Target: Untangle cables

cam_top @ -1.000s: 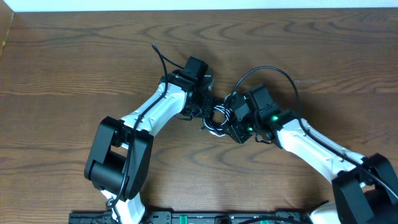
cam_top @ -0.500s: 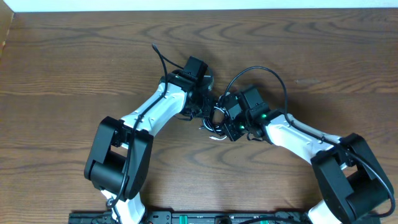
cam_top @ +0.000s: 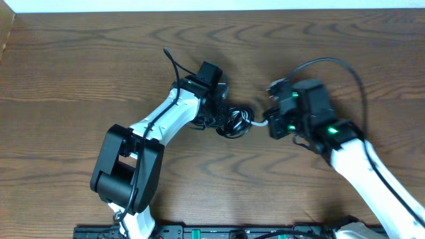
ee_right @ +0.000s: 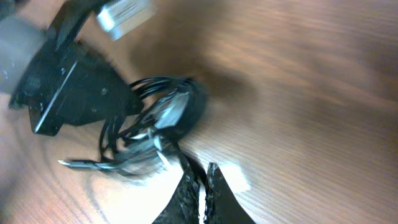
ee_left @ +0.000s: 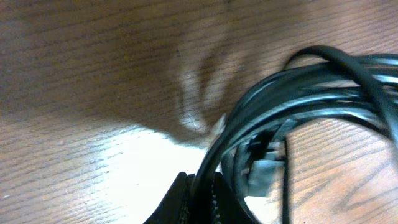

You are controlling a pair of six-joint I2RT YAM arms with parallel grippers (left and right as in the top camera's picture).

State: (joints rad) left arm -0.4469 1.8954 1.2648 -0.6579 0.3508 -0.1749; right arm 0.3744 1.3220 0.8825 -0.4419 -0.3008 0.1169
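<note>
- Wood table (cam_top: 66, 79); black cables (ee_left: 298, 93) bunched at centre.
- My left claw (ee_left: 200, 196) clamped on them: anchor, I reckon.
- My right claw (ee_right: 200, 180) pinched on white cable (cam_top: 257, 122), to draw it rightward.

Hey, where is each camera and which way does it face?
Overhead: above the table, looking straight down; left arm, right arm show, cable bundle between them.
Left wrist: low over the table, facing the cable bundle; left gripper tips at bottom.
Right wrist: angled down at the bundle and the left gripper; right gripper tips at bottom, on the white cable.
Shared: all three show the cable bundle.
</note>
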